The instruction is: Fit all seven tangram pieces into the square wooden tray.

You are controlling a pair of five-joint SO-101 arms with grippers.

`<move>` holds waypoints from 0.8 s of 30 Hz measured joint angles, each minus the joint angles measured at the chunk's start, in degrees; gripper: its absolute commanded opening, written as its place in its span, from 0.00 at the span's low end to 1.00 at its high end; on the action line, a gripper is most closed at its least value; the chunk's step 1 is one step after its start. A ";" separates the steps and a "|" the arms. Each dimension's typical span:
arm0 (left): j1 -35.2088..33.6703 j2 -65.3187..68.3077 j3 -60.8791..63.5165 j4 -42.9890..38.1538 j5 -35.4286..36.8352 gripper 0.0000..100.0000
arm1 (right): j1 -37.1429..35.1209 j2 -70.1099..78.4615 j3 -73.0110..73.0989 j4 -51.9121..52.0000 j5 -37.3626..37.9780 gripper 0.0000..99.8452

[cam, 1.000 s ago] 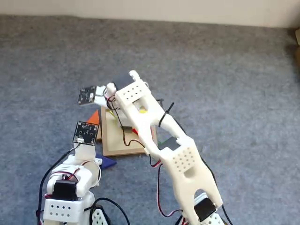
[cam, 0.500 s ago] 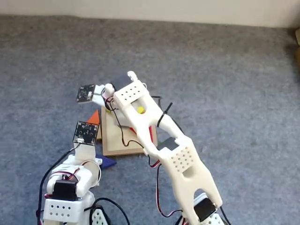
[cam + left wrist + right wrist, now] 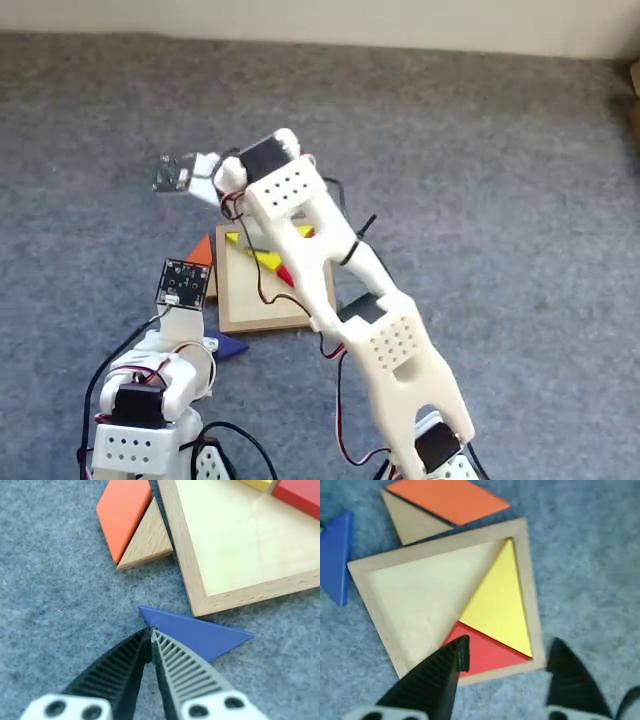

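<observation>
Left pincer (image 3: 150, 635): shut and empty, its tips touching one sharp corner of the blue triangle (image 3: 200, 632). The triangle lies flat on the carpet, just off the tray (image 3: 186, 555) corner. Its long side runs away from the tips, alongside the tray's near rim. We judge the left arm far nearer to it.

Right pincer (image 3: 510, 647): open, holding nothing, hanging over the tray, where the yellow triangle (image 3: 497, 610) and red piece (image 3: 485, 655) already sit.

Since a second ago the right arm has lifted and swung toward the far side, uncovering those two pieces. The left arm has not moved.
</observation>
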 measured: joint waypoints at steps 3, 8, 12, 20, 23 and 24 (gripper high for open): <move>0.00 0.00 0.00 0.00 0.00 0.01 | 2.02 -0.35 0.00 0.00 -1.76 0.01; 0.00 0.00 0.00 0.00 0.00 0.01 | 5.45 -0.35 2.64 0.00 -8.79 0.01; 0.00 0.00 0.00 0.00 0.00 0.01 | 5.45 -0.35 5.80 -1.76 -16.70 0.01; 0.00 0.00 0.00 0.00 0.00 0.01 | 5.45 7.21 6.24 -10.20 -27.60 0.01; 0.00 0.00 0.00 0.00 0.00 0.01 | 5.45 9.85 6.15 -10.29 -28.04 0.01; 0.00 0.00 0.00 0.00 0.00 0.01 | 5.45 10.37 6.07 -10.29 -28.04 0.01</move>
